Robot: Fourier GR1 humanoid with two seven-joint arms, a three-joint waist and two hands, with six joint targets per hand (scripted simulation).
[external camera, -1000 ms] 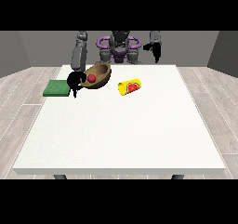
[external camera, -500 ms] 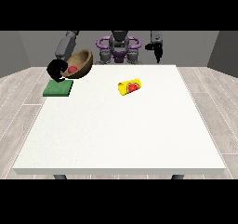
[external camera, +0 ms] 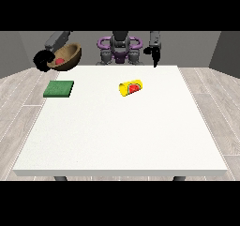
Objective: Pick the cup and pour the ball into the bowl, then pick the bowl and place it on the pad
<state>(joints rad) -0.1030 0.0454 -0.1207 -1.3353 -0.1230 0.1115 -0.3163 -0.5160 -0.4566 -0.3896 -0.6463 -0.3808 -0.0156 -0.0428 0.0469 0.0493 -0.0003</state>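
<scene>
A brown wooden bowl (external camera: 68,56) hangs tilted in the air above the table's far left corner, with a red ball (external camera: 59,61) inside it. The hand at the view's left (external camera: 43,61) is curled on the bowl's rim. Below and in front of the bowl a green pad (external camera: 59,89) lies flat on the table, bare. A yellow cup (external camera: 131,88) lies on its side near the table's middle, the red picture on its side facing the camera. The hand at the view's right (external camera: 155,55) hangs above the table's far edge, fingers pointing down, holding nothing.
The white table (external camera: 122,136) stretches wide towards the camera in front of the pad and the cup. The robot's torso (external camera: 119,49) stands behind the far edge.
The bowl with the ball has been lifted from the table beside the pad and carried up and to the left, past the pad's far side. The other hand stayed put.
</scene>
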